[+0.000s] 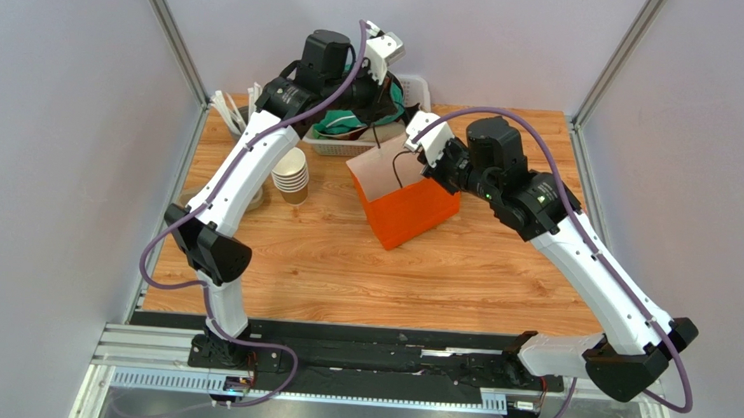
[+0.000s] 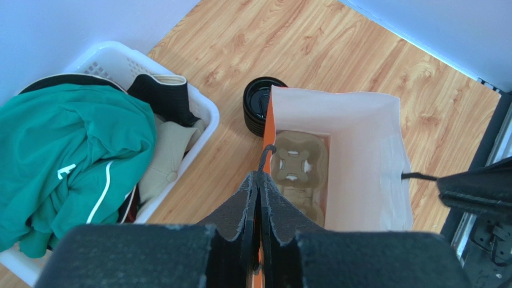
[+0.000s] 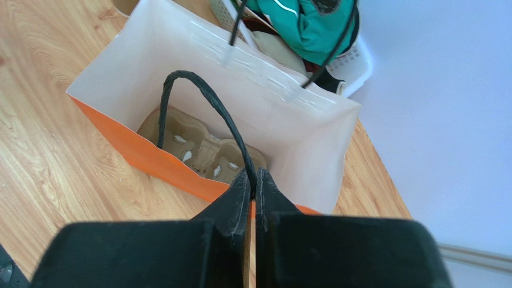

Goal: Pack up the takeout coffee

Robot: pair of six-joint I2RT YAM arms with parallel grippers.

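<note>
Where both arms meet over the table [image 1: 277, 261], an orange bag [image 1: 414, 216] stands open near a stack of paper cups [image 1: 292, 174]; the lidded coffee cup cannot be picked out, so where it lies relative to either claw is unclear. From the left wrist, the left claw [image 2: 258, 183] is pressed together on a black handle [image 2: 264, 157], with a cardboard carrier [image 2: 297, 165] inside the bag. From the right wrist, the right claw [image 3: 252, 183] pinches the other handle [image 3: 204, 99].

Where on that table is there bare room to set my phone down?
The wide bare wood between the orange bag and the black rail is free, as is the far right corner. The far left and middle are crowded: laundry basket, paper cups and black lids huddle by the bag.
</note>
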